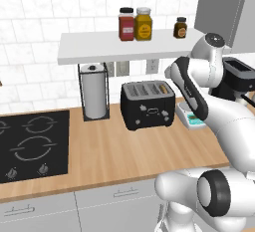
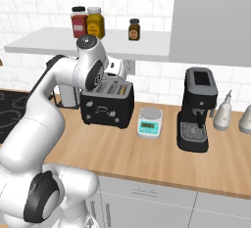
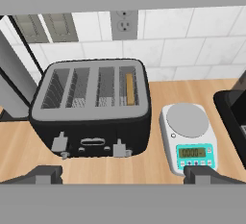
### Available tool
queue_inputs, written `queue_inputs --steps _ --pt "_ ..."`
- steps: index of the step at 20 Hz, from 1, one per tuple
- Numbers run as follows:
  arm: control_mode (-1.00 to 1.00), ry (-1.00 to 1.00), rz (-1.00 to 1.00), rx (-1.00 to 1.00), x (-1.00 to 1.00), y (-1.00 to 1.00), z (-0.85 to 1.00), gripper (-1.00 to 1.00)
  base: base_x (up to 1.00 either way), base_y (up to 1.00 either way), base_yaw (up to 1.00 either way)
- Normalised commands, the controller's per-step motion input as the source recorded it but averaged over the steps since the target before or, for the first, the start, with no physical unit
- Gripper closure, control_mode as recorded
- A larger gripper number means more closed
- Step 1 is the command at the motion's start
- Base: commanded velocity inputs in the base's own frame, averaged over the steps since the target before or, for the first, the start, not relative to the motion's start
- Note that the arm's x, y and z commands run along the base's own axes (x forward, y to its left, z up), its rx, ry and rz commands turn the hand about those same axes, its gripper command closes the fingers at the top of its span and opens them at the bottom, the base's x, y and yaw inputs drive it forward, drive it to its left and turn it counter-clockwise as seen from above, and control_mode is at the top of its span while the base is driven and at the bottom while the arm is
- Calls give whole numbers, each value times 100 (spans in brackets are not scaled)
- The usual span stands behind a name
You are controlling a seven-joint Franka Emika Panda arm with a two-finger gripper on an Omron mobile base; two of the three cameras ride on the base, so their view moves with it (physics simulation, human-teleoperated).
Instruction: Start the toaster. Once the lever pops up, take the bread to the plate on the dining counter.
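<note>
Nearest to us in the hand view, our gripper [image 3: 123, 174] hangs above the wooden worktop [image 3: 153, 98] with its two dark finger tips set wide apart, one at each lower corner, and nothing between them.

Going left to right from there, we see the paper towel holder [image 1: 94, 96] at the far left, its black wire frame standing upright on the worktop just beside the toaster [image 3: 91, 110]. The toaster is black with a silver-grey top and slots across it; its two levers and a central handle face us on the front. The bread [image 3: 129, 88] stands on edge in the rightmost slot, a golden-brown strip sunk inside with only its top edge visible. Right of the toaster, close but apart from it, sits a white kitchen scale [image 3: 187, 136] with a round grey pan and a teal display. Further right, the black coffee machine [image 2: 198, 109] stands taller than everything beside it.

In the left base view, the black cooktop [image 1: 32, 144] lies at the far left of the worktop, well apart from the toaster. Above, a white shelf [image 1: 114, 49] carries three jars [image 1: 135, 24]. An outlet [image 3: 123, 22] sits in the tiled wall behind the toaster.
</note>
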Motion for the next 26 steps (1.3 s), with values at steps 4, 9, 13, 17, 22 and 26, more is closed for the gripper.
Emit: queue_inputs --steps 4,9,13,17,22,26 --pt "-100 0 0 0 0 0 0 -100 0 0 0" --pt "-100 0 0 0 0 0 0 -100 0 0 0" --pt "-100 0 0 0 0 0 0 -100 0 0 0" --pt "-100 0 0 0 0 0 0 -100 0 0 0" --pt "-100 0 0 0 0 0 0 -100 0 0 0" --pt "-100 0 0 0 0 0 0 -100 0 0 0"
